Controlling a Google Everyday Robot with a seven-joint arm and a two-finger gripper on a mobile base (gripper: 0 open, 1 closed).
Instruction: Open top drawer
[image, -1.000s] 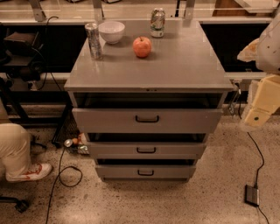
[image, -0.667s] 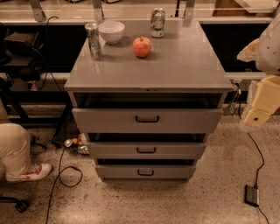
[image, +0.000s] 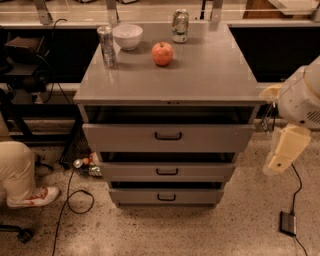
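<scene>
The grey metal cabinet (image: 200, 75) has three drawers. The top drawer (image: 210, 138) has the tallest front panel and a small black centre handle (image: 168, 135). It stands a little way out, with a dark gap between its front and the cabinet top. The two narrower drawers (image: 167, 171) (image: 166, 197) below also stand slightly out. My gripper (image: 281, 151) hangs at the right edge of the camera view, beside the cabinet's right side, about level with the top drawer front and apart from it. It holds nothing that I can see.
On the cabinet top are a red apple (image: 162, 53), a white bowl (image: 127, 36) and two cans (image: 106, 46) (image: 180, 25). A person's leg and shoe (image: 27, 196) are at the left. Cables (image: 75, 200) and a small black box (image: 288, 223) lie on the floor.
</scene>
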